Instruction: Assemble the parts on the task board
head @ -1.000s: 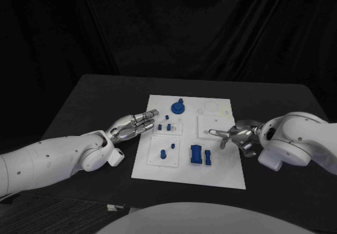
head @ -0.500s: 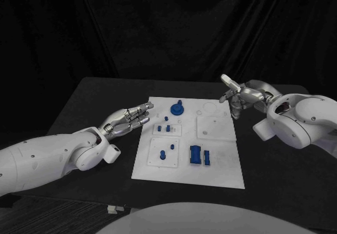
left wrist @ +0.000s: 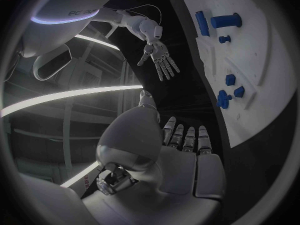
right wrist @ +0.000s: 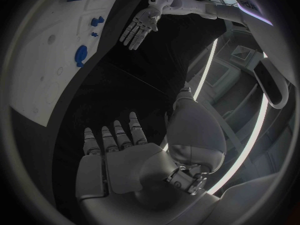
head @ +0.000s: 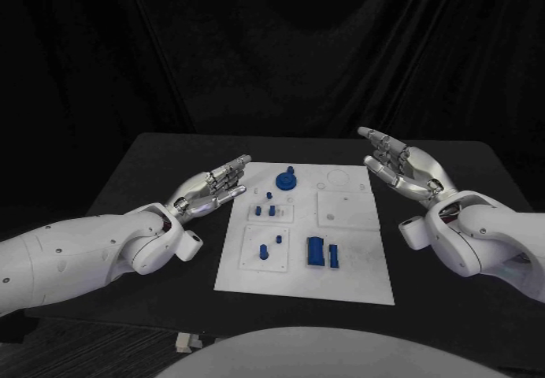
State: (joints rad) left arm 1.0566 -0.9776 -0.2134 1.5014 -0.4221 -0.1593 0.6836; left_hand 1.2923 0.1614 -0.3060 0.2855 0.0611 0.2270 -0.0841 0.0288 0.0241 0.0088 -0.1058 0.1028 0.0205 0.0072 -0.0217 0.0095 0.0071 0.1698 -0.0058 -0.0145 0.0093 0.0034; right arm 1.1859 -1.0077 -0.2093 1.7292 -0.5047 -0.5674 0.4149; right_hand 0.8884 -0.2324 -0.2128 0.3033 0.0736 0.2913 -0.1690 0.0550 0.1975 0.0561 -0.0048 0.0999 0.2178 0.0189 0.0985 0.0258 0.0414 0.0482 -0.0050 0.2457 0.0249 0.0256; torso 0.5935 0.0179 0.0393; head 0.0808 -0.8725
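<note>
Left robot hand point(head: 213, 189) hovers over the bench point(head: 148, 169) just left of the board point(head: 352, 272), fingers spread, holding nothing. Board sits mid-bench; blue parts point(head: 321, 251) lie on it, a round knob point(head: 287, 177) near its far edge. Right robot hand point(head: 403, 167) is raised just right of the board's far corner, palm facing inward, fingers spread, holding nothing.
</note>
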